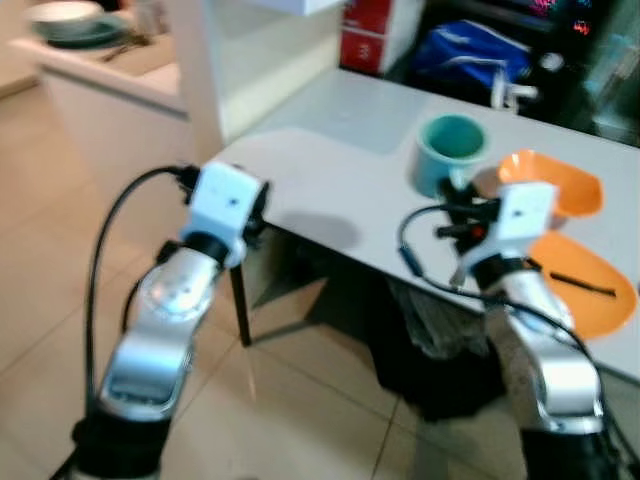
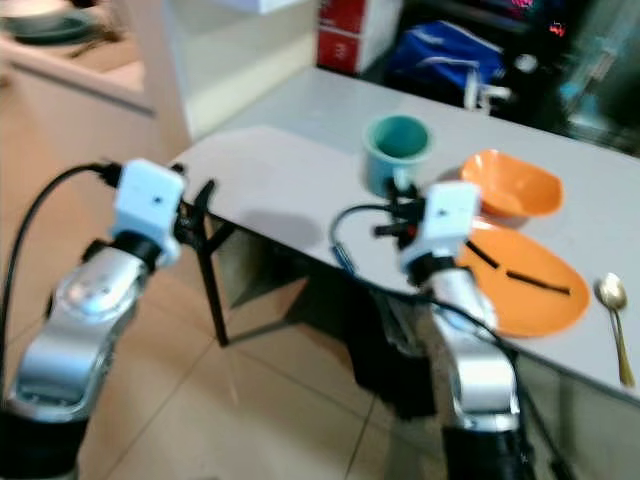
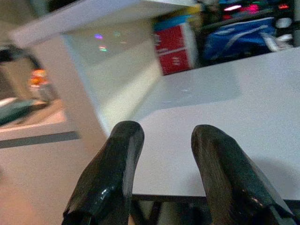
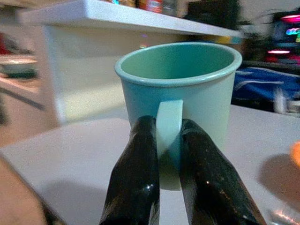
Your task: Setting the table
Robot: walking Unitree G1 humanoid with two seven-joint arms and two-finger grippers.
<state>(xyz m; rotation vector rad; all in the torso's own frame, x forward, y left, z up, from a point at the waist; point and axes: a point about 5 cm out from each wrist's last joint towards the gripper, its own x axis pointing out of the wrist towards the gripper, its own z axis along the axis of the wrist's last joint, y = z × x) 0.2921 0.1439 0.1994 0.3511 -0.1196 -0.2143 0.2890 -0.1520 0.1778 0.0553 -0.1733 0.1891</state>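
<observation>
Right gripper (image 4: 161, 140) pinches teal mug (image 4: 180, 98) by handle alone, mug upright above white table (image 1: 330, 185), orange bowl (image 2: 510, 185) at 3 o'clock. Risk: mug swings, tips. Left gripper (image 3: 164, 159) parted, empty.

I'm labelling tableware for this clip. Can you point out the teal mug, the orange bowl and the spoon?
teal mug (image 4: 187, 93): right wrist view, outer wall beside the handle.
orange bowl (image 2: 512, 185): right eye view, inside of the bowl.
spoon (image 2: 610, 291): right eye view, the spoon's bowl.
</observation>
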